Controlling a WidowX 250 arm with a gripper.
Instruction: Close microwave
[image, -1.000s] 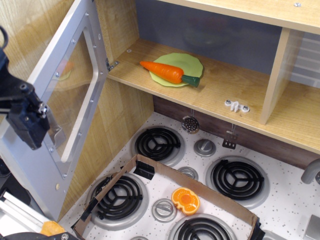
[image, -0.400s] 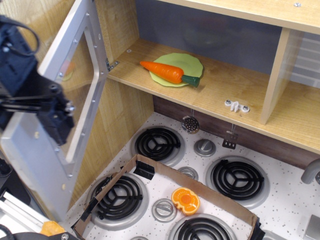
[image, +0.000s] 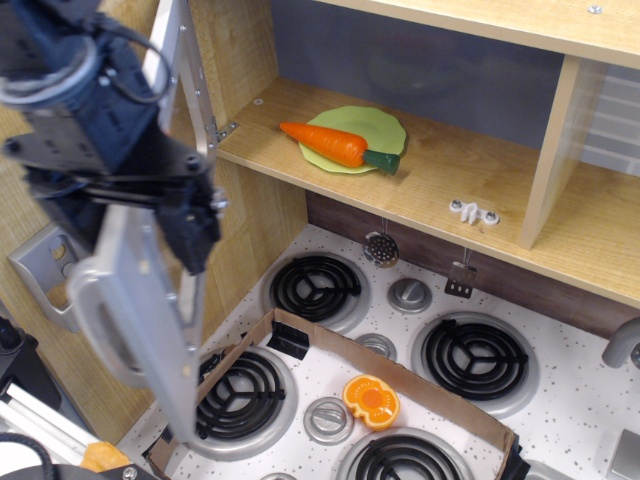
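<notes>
Wood-panelled toy kitchen, seen from above, with a speckled stove top below a light wood compartment. We see the microwave (image: 400, 140) with its silver-grey door (image: 150, 290) swung out on the hinge at the upper left, roughly edge-on to us, so the compartment stands open; a carrot (image: 335, 143) on a green plate (image: 385, 128) lies inside. The dark claw (image: 195, 225) presses against the door's outer face near its free edge; we cannot tell how far its fingers are spread, nor whether they grip anything. We judge the closing swing to be partway done. The next move calls for a continued push along the door's arc toward the shelf front (image: 420, 215).
</notes>
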